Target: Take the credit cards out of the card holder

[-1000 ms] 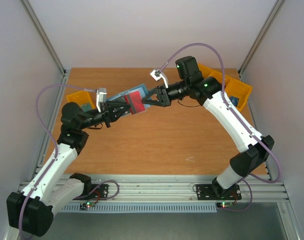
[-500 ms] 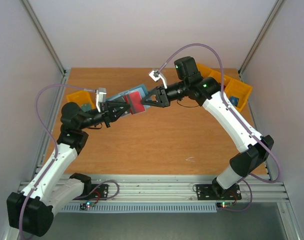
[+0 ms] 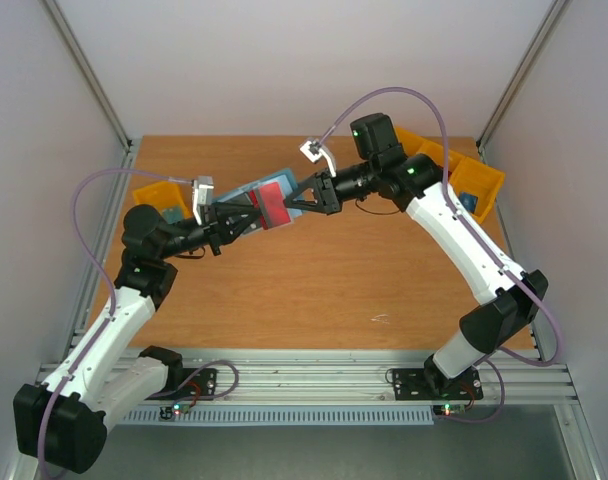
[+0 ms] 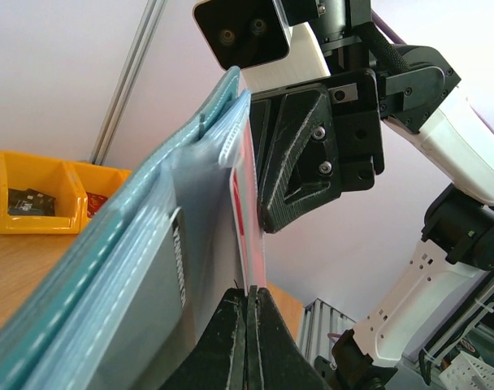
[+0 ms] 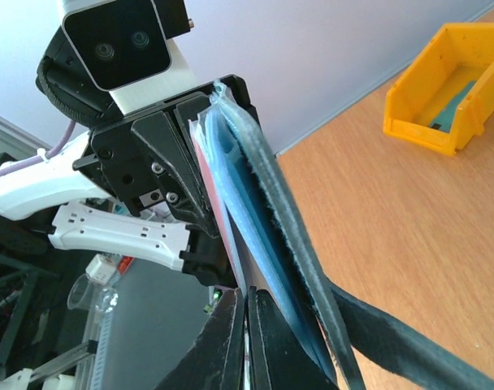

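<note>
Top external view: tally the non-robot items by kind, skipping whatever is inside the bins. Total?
Yellow plastic bins: 4 (one on the left, three on the right)
Teal-blue folding wallet: 1
Red flat card: 1
Total: 6

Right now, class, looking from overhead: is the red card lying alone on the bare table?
No: the red card sits against the card holder, held between the left gripper and the right gripper.
</note>
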### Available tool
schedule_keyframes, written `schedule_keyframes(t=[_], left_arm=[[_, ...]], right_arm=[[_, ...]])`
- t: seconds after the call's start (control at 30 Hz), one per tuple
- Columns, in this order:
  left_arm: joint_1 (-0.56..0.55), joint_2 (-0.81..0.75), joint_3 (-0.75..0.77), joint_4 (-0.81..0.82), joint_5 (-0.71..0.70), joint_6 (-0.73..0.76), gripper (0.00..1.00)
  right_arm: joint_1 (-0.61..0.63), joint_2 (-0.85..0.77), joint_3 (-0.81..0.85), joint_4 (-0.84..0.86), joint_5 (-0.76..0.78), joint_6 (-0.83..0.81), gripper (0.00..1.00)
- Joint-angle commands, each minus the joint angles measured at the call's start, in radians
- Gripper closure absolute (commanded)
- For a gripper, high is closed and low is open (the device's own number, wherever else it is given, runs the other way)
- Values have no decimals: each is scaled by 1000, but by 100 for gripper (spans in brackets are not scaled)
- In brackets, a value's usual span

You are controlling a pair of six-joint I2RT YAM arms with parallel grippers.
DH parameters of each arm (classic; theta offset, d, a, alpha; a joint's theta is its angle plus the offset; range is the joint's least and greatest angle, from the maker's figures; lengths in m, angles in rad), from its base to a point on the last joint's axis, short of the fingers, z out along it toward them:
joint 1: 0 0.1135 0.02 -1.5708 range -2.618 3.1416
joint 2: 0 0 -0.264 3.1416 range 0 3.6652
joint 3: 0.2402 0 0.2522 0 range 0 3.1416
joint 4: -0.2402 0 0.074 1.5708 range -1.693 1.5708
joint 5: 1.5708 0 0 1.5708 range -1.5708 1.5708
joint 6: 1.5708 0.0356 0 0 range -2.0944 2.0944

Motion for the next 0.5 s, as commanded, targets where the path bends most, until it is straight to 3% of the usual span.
schedule_keyframes(t=[0.0, 0.33, 0.47], left_arm=[[5, -11, -5, 48, -2, -3, 100], [5, -9, -4, 32, -23, -3, 100], [6, -19, -4, -59, -92, 47, 100]], right_arm=[[-25, -51, -4, -9, -11, -21, 99], [-41, -57, -3, -29, -26, -26, 99], [-94, -57, -32, -14, -1, 28, 99]])
